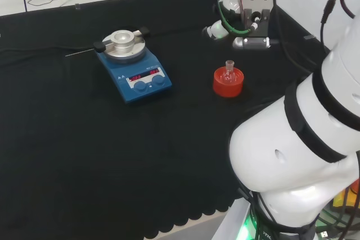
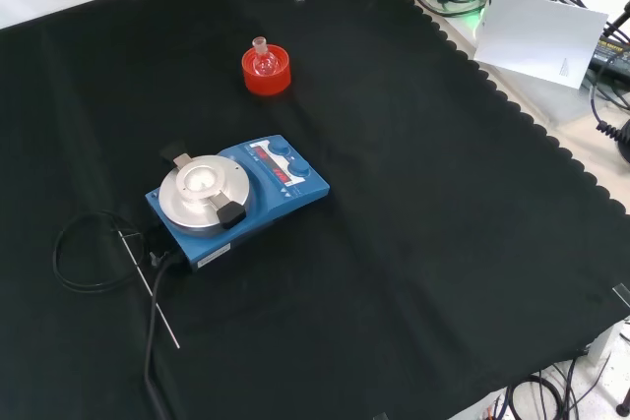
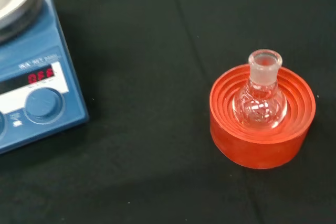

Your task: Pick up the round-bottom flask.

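- Robot hand raised past the far side of the stand in the head view, touching nothing; fingers partly hidden by cables and wrist, so open or curled cannot be told.
- Flask upright in red stand, below and apart from the robot hand; clear glass, contents hard to make out.
- Stirrer farther off on the worktop, cut off in wrist view.
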